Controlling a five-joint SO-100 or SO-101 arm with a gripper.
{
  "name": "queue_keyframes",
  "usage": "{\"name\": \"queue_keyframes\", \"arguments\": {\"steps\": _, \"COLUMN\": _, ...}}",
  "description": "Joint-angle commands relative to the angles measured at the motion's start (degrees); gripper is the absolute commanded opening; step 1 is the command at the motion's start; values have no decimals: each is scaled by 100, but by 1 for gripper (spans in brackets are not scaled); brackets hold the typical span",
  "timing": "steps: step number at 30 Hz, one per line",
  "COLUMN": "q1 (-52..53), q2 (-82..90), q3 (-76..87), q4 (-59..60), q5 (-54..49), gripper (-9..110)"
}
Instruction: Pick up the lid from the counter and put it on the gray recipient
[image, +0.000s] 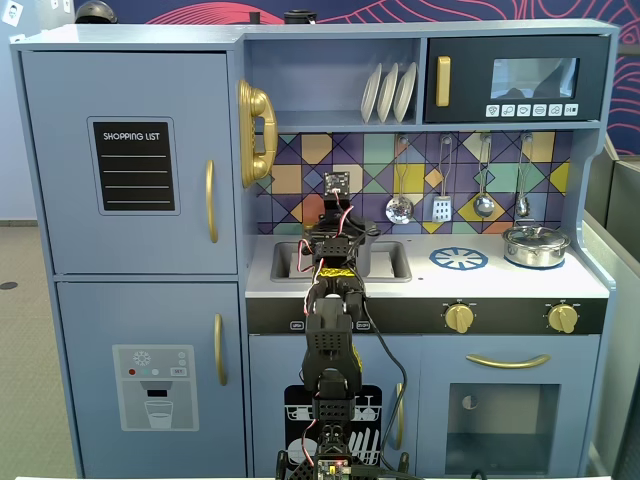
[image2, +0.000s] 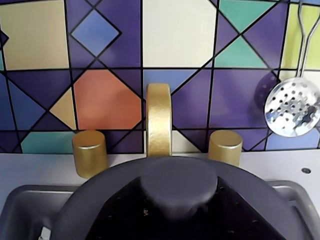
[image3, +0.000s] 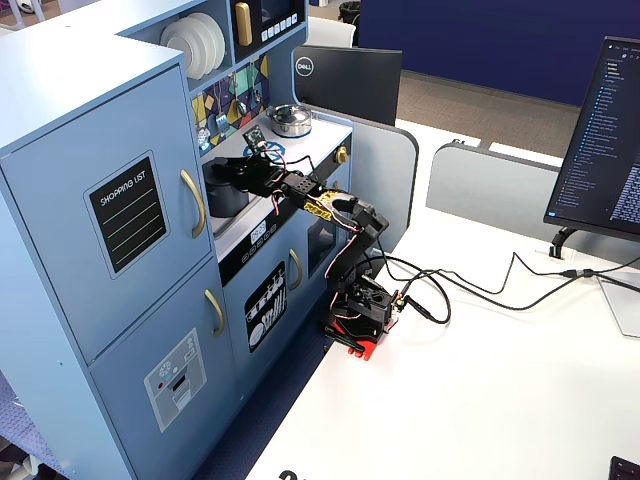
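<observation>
**Lid Off the Counter, Poised at the Gray Pot**

Off the counter (image: 420, 282) and up at the sink (image: 285, 262) on the worktop's left: the lid (image2: 100, 200), filling the bottom of the wrist view in front of the gold faucet (image2: 159, 120). Pinched by its central knob, to judge from the dark fingers (image2: 117, 216) of the gripper (image2: 177, 192) pressed against both sides of it. Directly below in a fixed view from the side: the gray recipient (image3: 225, 197), standing at the sink recess and apparently in it, with the disc level at or just above its rim.

Done, by the look of things: the pick-up and the move to the pot. Left to do: seating the lid squarely if not yet seated, letting go, drawing the arm (image: 333, 340) clear. Further right on the counter, and no part of the job: the printed burner ring (image: 459, 258), then the shiny silver pot (image: 535, 246) with its own lid on.

Hard to settle: whether lid and pot rim already touch, with neither gap nor contact readable in any view. Hidden behind the arm in the front fixed view: nearly all of pot and lid. Cut off at the bottom of the wrist view: the near half of the lid and the lower parts of the fingers, with nothing of the pot showing there. Small and dark in the side view: the gripper itself, barely separable from the disc.
</observation>
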Motion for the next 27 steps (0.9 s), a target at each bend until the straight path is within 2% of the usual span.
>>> {"name": "queue_keyframes", "arguments": {"steps": 1, "q1": -79, "q2": 0, "q3": -79, "q4": -290, "q5": 35, "gripper": 0}}
{"name": "queue_keyframes", "arguments": {"steps": 24, "q1": 9, "q2": 378, "q3": 105, "q4": 97, "q5": -141, "gripper": 0}}
{"name": "queue_keyframes", "arguments": {"steps": 27, "q1": 0, "q2": 554, "q3": 97, "q4": 457, "q5": -149, "gripper": 8}}
